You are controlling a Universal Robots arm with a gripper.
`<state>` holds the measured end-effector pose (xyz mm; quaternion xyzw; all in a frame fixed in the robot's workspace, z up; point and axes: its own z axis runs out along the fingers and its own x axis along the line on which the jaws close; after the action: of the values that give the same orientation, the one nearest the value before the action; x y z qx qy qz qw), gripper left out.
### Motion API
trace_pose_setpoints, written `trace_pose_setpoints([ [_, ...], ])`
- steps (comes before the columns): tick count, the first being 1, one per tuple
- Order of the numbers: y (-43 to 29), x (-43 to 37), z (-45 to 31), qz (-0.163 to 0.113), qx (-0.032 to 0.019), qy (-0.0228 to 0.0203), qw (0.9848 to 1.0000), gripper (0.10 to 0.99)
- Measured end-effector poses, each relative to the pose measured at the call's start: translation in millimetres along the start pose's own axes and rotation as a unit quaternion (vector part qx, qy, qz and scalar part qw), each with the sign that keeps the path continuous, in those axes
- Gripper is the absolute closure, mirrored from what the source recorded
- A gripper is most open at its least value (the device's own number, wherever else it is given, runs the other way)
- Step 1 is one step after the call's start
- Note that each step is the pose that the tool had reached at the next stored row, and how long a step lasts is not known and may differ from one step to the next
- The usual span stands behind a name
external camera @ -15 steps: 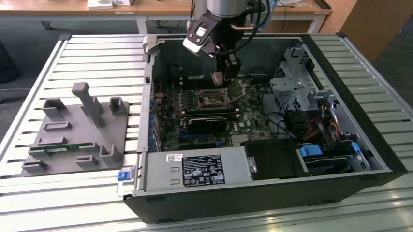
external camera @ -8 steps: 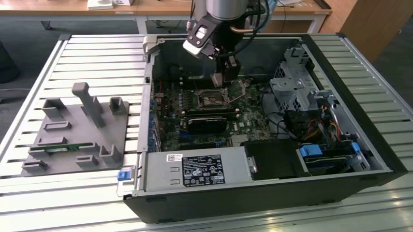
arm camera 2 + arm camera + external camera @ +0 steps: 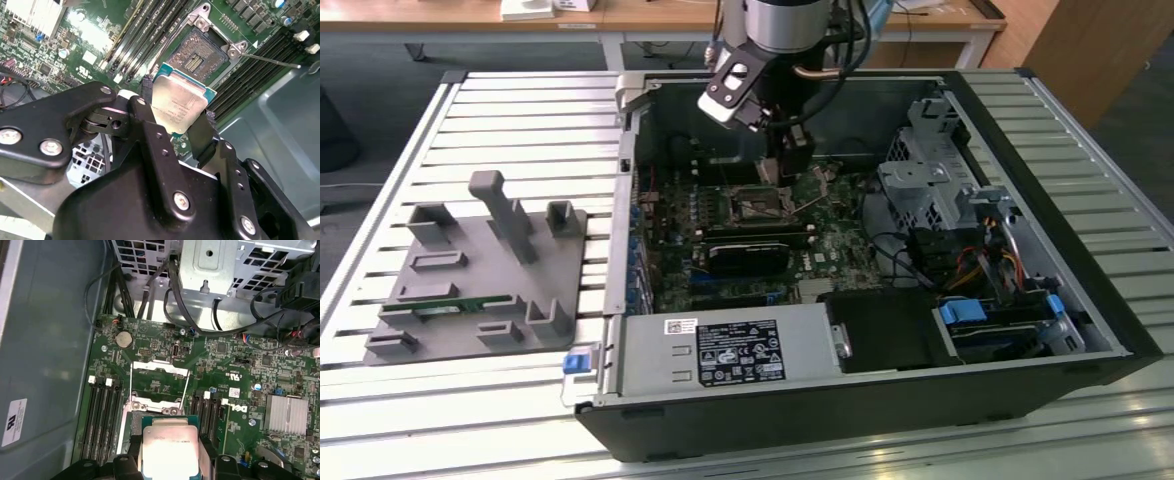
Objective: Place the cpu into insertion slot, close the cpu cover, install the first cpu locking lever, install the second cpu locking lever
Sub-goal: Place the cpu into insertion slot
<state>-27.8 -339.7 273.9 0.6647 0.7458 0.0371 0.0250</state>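
soft, even light; glare whitens the cpu face, while the case interior sits shadowed.

The dull silver-grey square metal cpu is teal-green at its rim. The end effector is matte black. Around the cpu, the circuit-patterned motherboard is dark green with black memory slots. The slatted bench is pale grey.

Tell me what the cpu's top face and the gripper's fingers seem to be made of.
The cpu: top looks like dull silver-grey metal, with soft glare; green board rim. The fingers of the gripper, shut on the cpu: matte black, plastic or coated metal, unclear.
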Motion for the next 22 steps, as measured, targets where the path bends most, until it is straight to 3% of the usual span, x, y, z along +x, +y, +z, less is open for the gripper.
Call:
trace_pose_setpoints([
  [5,-0.7,0.0,7.2,0.032,-0.0003,-0.0042,0.9995,0.553],
  [9,-0.7,0.9,8.6,0.037,0.0013,-0.0239,0.999,0.553],
  [11,-0.8,1.4,9.9,0.038,0.0016,-0.0307,0.9988,0.553],
  [18,-0.9,5.7,17.1,0.055,0.002,-0.0331,0.9979,0.553],
  [22,-1.3,9.8,21.2,0.057,0.0018,-0.0294,0.998,0.553],
])
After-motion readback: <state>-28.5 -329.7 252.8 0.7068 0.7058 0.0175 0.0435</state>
